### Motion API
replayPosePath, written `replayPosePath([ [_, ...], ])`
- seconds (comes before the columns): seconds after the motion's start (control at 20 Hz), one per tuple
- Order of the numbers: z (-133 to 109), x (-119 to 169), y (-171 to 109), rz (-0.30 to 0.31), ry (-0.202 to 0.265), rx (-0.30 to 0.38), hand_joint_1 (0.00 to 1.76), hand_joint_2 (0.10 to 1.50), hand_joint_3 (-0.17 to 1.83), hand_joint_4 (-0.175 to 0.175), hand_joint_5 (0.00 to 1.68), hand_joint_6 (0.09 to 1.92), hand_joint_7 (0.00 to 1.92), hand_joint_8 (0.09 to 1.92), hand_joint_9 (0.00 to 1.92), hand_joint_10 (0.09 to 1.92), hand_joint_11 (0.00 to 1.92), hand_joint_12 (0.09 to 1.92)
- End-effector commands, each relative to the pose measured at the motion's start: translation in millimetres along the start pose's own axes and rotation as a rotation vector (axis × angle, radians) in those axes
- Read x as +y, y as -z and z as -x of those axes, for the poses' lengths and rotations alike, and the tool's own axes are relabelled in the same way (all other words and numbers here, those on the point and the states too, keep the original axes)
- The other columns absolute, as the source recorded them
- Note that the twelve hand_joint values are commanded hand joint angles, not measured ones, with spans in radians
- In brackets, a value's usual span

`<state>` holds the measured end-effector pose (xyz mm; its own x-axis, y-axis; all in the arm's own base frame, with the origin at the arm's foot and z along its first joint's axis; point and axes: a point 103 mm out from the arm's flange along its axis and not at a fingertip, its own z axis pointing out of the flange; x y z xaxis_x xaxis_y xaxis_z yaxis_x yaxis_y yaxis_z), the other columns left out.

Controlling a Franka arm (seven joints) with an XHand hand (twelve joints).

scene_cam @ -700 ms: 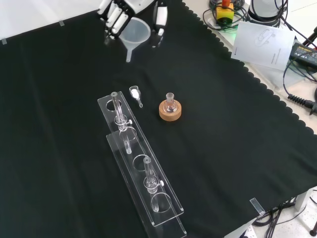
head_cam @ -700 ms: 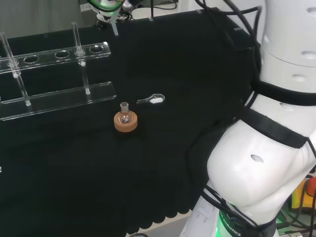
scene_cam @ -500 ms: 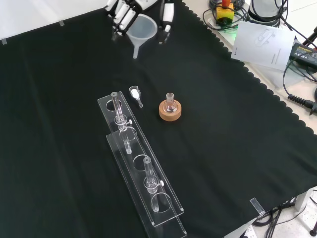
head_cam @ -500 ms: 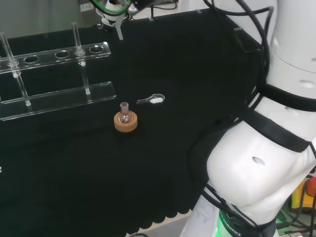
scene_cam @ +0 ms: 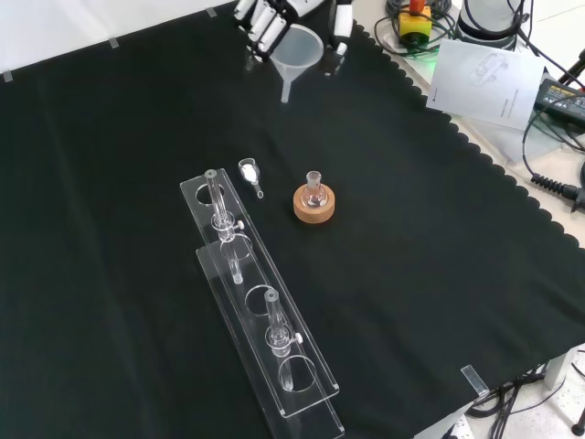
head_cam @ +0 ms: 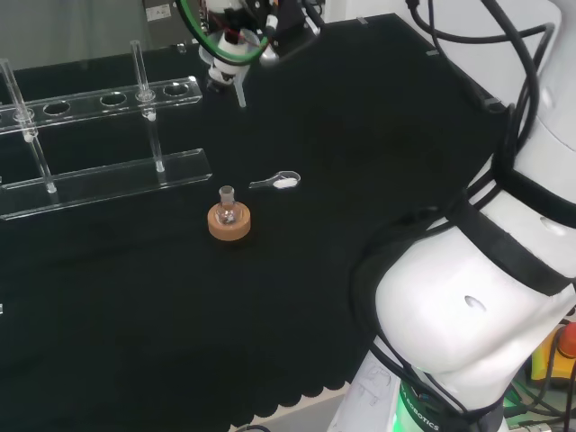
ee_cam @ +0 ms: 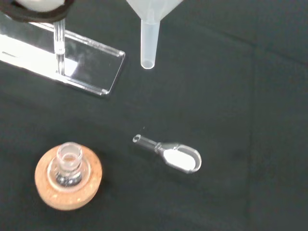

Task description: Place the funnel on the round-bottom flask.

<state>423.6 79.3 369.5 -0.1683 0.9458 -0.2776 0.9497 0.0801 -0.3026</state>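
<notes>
Funnel (scene_cam: 299, 48) pinched between curled fingers of hand (scene_cam: 274, 18), spout down, well above and beyond flask (scene_cam: 314, 187) on cork ring (scene_cam: 313, 207), spoon (scene_cam: 249, 173) near flask.

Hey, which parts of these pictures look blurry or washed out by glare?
Wrist view: the hand is a blurred white patch, while the funnel spout and flask look sharp. Front view: the paper sheet beyond the cloth is bright. Head view: the clear rack catches pale glints.

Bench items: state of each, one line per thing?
funnel: held in the air, stem down
hand: curled round the funnel
round-bottom flask: upright on its stand, neck open
cork ring: flat on cloth, under the flask
scoop: lying on cloth, white powder inside
</notes>
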Motion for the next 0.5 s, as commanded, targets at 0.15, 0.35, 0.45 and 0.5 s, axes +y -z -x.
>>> replayPosePath([
  [0.15, -24, -1, -33, 0.017, 0.008, 0.037, 0.77, 0.73, 0.51, -0.055, 0.55, 0.09, 0.52, 0.71, 0.90, 0.62, 0.45, 1.31],
  [0.35, -35, 9, -48, -0.009, 0.021, 0.034, 0.77, 0.73, 0.51, -0.056, 0.55, 0.09, 0.52, 0.71, 0.90, 0.62, 0.46, 1.31],
  [0.45, -38, 13, -53, -0.021, 0.027, 0.031, 0.77, 0.73, 0.51, -0.056, 0.55, 0.09, 0.52, 0.71, 0.90, 0.62, 0.46, 1.31],
  [0.5, -38, 14, -55, -0.027, 0.029, 0.030, 0.77, 0.72, 0.51, -0.057, 0.55, 0.09, 0.52, 0.71, 0.90, 0.62, 0.45, 1.31],
])
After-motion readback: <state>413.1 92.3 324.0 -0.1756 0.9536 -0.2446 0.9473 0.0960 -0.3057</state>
